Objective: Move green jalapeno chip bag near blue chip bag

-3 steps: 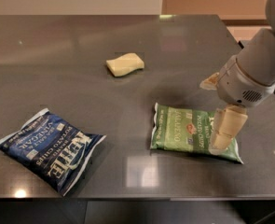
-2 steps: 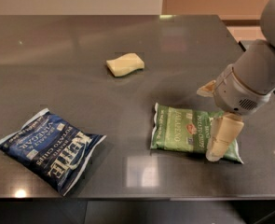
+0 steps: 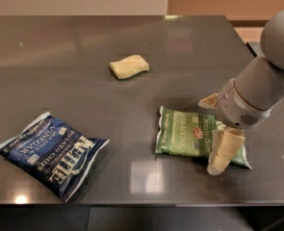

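The green jalapeno chip bag lies flat on the dark table, right of centre near the front edge. My gripper is low over the bag's right end, open. One finger is at the bag's near edge and the other at its far edge. The grey arm hides part of the bag's right end. The blue chip bag lies flat at the front left, well apart from the green bag.
A pale yellow sponge lies near the table's middle, behind both bags. The table's front edge runs just below the bags. Its right edge is beyond the arm.
The gripper has come down and a little forward over the green bag's right end, its fingers now at the bag's edges. Both bags and the sponge have not moved.
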`<state>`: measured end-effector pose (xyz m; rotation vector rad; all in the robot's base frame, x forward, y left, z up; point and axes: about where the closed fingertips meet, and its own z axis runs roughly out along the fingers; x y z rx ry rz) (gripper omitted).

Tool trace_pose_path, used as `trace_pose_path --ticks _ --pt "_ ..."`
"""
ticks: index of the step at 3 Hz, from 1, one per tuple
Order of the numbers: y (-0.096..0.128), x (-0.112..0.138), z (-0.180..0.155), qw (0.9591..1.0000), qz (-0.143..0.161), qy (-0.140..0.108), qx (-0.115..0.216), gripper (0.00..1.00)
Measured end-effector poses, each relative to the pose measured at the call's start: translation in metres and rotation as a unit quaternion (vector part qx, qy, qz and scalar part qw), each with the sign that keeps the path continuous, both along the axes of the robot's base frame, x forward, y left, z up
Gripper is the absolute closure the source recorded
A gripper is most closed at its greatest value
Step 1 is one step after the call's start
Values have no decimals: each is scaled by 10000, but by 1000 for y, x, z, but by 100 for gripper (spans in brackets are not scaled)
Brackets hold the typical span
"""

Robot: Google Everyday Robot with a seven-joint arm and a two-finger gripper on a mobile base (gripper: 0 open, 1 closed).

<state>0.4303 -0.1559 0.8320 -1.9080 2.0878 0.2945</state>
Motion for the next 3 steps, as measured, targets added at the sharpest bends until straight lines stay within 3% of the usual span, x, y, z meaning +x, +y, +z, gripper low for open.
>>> trace_pose_path --ticks 2,3 --pt "2 -2 -7 10000 22 2 21 4" --pt "3 -2 -4 10000 41 16 22 36"
